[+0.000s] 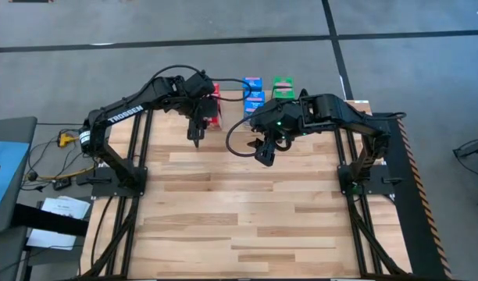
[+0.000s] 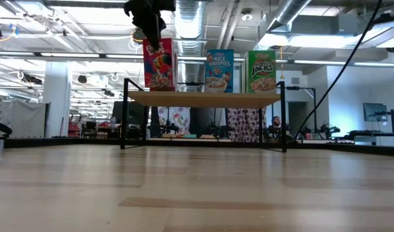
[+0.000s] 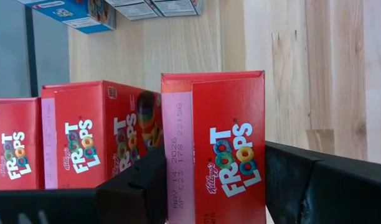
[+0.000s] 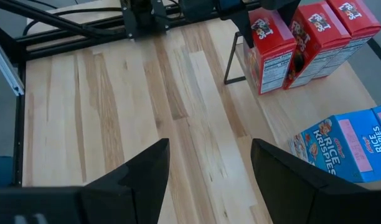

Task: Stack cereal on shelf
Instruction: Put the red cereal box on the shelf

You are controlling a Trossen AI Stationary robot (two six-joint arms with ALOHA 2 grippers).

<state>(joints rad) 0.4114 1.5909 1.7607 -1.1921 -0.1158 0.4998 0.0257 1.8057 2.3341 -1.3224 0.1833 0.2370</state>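
From above, my left hand (image 1: 197, 134) sits at the shelf's (image 1: 231, 100) red row; my right hand (image 1: 265, 152) hangs over the slatted tabletop (image 1: 247, 211), fingers apart and empty.

At table height, red, blue and green boxes stand upright on the thin-legged shelf.

Through the left wrist, my fingers straddle the front red box (image 3: 215, 155), glossy cardboard. Pulling away crooked could topple its neighbours.

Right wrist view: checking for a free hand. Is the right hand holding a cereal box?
No: the right hand is open over the bare slatted wooden tabletop, nothing between its fingers.
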